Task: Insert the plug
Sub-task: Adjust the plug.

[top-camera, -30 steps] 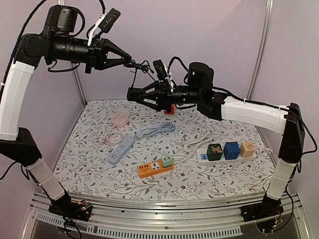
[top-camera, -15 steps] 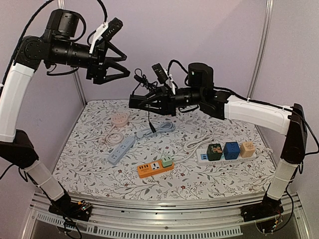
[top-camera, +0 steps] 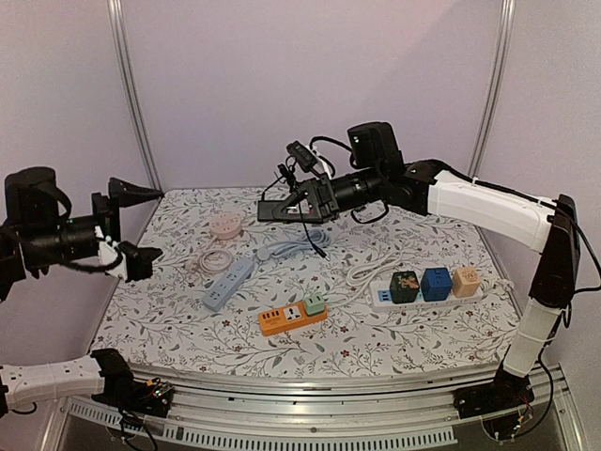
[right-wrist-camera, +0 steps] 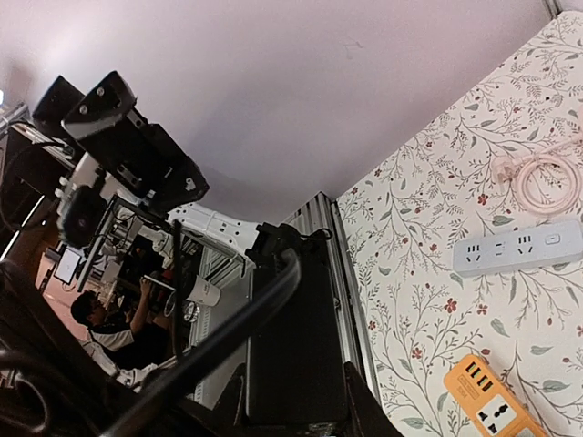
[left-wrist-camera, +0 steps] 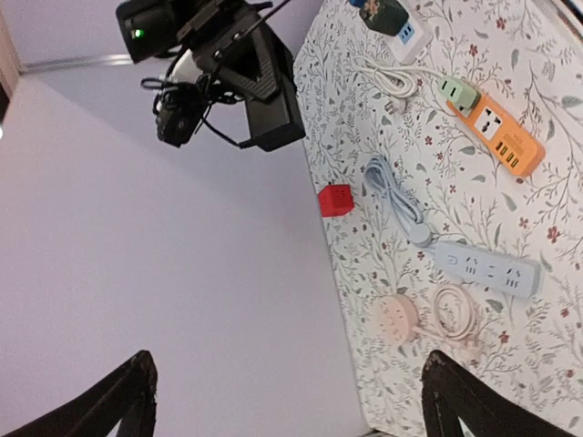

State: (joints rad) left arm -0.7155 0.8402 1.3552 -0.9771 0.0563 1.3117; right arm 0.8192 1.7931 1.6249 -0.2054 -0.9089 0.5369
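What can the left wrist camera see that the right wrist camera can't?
Only the left wrist view shows the red cube, the round pink socket, the blue-grey cord and the right gripper from outside. Only the right wrist view shows a person at a desk, the left arm and, close up, the held black cable. Both show the orange power strip, the pale blue power strip and the pink cord.

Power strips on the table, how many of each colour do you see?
pink round power strip: 1
light blue power strip: 1
orange power strip: 1
white power strip: 1
Total: 4
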